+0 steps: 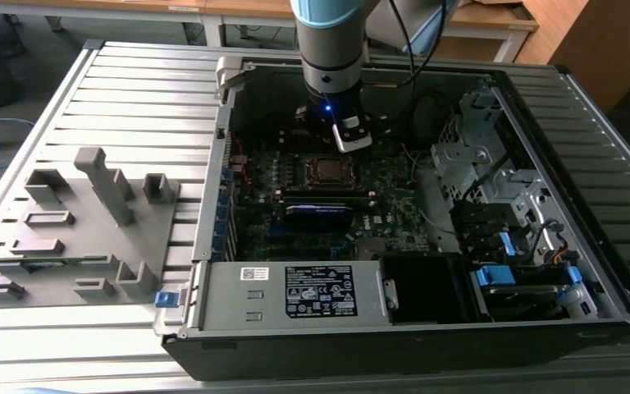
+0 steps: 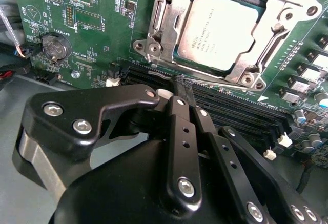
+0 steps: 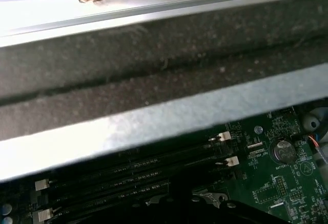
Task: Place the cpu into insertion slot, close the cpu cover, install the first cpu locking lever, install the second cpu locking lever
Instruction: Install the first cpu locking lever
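Note:
In the second wrist view the cpu [image 2: 221,28], a grey metal square, lies flat in the insertion slot [image 1: 309,170]. The silver cpu cover [image 2: 167,15] is down around it and frames its top. A thin metal locking lever [image 2: 215,82] runs along the socket edge nearest my fingers. My black gripper [image 2: 179,86] is shut with nothing held, its tips right at that edge by the memory slots. In the exterior view the gripper [image 1: 350,141] hangs inside the open computer case, just behind the socket.
Long black memory slots [image 3: 133,175] lie beside the socket, with a coin battery [image 2: 55,46] further along the green board. The case wall [image 3: 154,126] rises close by. A grey fixture tray [image 1: 75,222] rests on the slatted table at the exterior view's left.

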{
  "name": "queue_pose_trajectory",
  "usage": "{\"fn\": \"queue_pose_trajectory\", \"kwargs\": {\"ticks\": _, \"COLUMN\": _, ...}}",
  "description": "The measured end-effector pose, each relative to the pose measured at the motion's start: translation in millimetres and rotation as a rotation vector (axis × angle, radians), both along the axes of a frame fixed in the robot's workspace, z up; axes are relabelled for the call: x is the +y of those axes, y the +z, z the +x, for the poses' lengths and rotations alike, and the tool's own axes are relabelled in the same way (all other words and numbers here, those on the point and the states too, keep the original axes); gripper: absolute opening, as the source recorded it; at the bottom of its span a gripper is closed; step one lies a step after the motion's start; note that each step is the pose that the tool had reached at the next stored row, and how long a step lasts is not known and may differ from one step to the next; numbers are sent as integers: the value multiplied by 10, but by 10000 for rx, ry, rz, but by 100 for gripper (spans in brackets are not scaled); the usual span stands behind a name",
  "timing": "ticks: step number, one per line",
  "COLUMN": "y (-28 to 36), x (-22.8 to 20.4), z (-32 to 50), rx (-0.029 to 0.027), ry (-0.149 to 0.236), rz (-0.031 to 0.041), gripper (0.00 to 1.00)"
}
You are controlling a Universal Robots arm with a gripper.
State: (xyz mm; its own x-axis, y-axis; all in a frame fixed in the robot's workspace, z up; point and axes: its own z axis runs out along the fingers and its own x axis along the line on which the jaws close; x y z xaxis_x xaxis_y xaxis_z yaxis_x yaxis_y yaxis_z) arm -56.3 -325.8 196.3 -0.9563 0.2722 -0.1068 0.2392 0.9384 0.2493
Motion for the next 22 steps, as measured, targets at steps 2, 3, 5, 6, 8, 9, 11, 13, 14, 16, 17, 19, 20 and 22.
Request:
{"fn": "queue_pose_trajectory", "kwargs": {"ticks": 2, "y": 0, "x": -3, "z": 0, "rx": -1, "ry": 1, "rz": 1, "gripper": 11}}
{"fn": "queue_pose_trajectory", "kwargs": {"ticks": 3, "y": 0, "x": -5, "z": 0, "rx": -3, "ry": 0, "rz": 1, "gripper": 11}}
{"fn": "queue_pose_trajectory", "kwargs": {"ticks": 5, "y": -1, "x": -10, "z": 0, "rx": -8, "ry": 1, "rz": 1, "gripper": 11}}
{"fn": "queue_pose_trajectory", "kwargs": {"ticks": 6, "y": -1, "x": -14, "z": 0, "rx": -12, "ry": 1, "rz": 0, "gripper": 11}}
{"fn": "queue_pose_trajectory", "kwargs": {"ticks": 8, "y": -2, "x": -22, "z": 0, "rx": -18, "ry": 1, "rz": 0, "gripper": 11}}
{"fn": "queue_pose_trajectory", "kwargs": {"ticks": 9, "y": -2, "x": -25, "z": 0, "rx": -22, "ry": 0, "rz": 0, "gripper": 11}}
{"fn": "queue_pose_trajectory", "kwargs": {"ticks": 11, "y": -2, "x": -27, "z": 0, "rx": -26, "ry": -1, "rz": 0, "gripper": 11}}
{"fn": "queue_pose_trajectory", "kwargs": {"ticks": 13, "y": 4, "x": -29, "z": -2, "rx": -33, "ry": 0, "rz": -2, "gripper": 11}}
{"fn": "queue_pose_trajectory", "kwargs": {"ticks": 14, "y": 8, "x": -29, "z": -2, "rx": -33, "ry": 1, "rz": -2, "gripper": 11}}
{"fn": "queue_pose_trajectory", "kwargs": {"ticks": 16, "y": 20, "x": -29, "z": -1, "rx": -35, "ry": 1, "rz": 0, "gripper": 11}}
{"fn": "queue_pose_trajectory", "kwargs": {"ticks": 17, "y": 27, "x": -29, "z": -2, "rx": -35, "ry": 0, "rz": 0, "gripper": 11}}
{"fn": "queue_pose_trajectory", "kwargs": {"ticks": 19, "y": 32, "x": -28, "z": -1, "rx": -37, "ry": 1, "rz": 5, "gripper": 11}}
{"fn": "queue_pose_trajectory", "kwargs": {"ticks": 20, "y": 32, "x": -29, "z": -2, "rx": -36, "ry": -2, "rz": 22, "gripper": 11}}
{"fn": "queue_pose_trajectory", "kwargs": {"ticks": 22, "y": 33, "x": -28, "z": -4, "rx": -35, "ry": -11, "rz": 65, "gripper": 11}}
